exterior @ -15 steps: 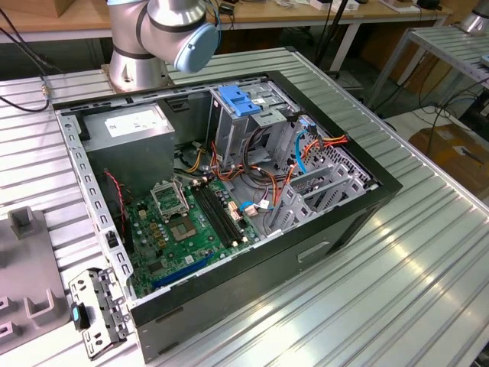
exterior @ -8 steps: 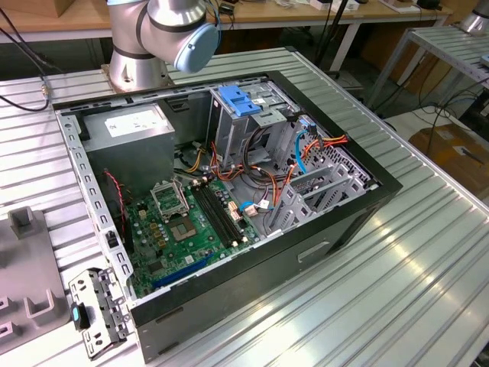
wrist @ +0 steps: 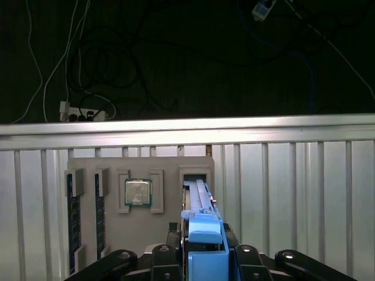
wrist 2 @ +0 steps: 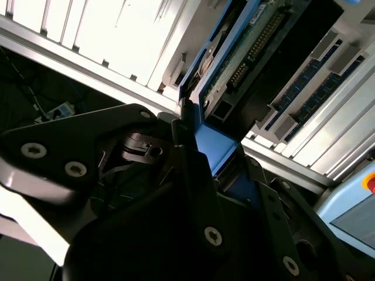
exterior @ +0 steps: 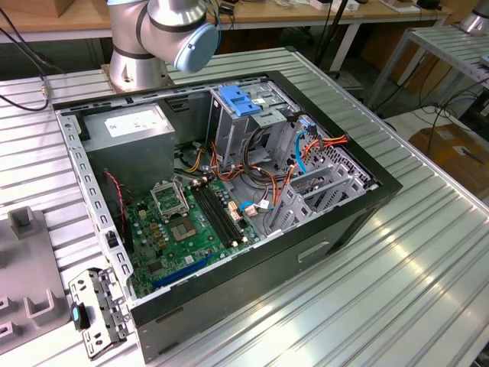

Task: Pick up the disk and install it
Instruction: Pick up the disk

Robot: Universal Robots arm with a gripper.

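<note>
1 open computer case (exterior: 252,275) on slatted worktop (exterior: 397,290). Inside case: green motherboard (exterior: 191,229), grey power-supply box (exterior: 126,126), blue caddy (exterior: 241,101), orange cables (exterior: 332,142). Beside case: grey fixture (exterior: 30,260).

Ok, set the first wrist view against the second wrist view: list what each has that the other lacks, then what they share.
First wrist view: a processor chip in the grey holder, and a white power strip on the floor. Second wrist view: a green circuit board with its pin connector, and a red button. Both: the disk standing in its slot, memory sticks, and the fingers closed on the disk's blue rail.
</note>
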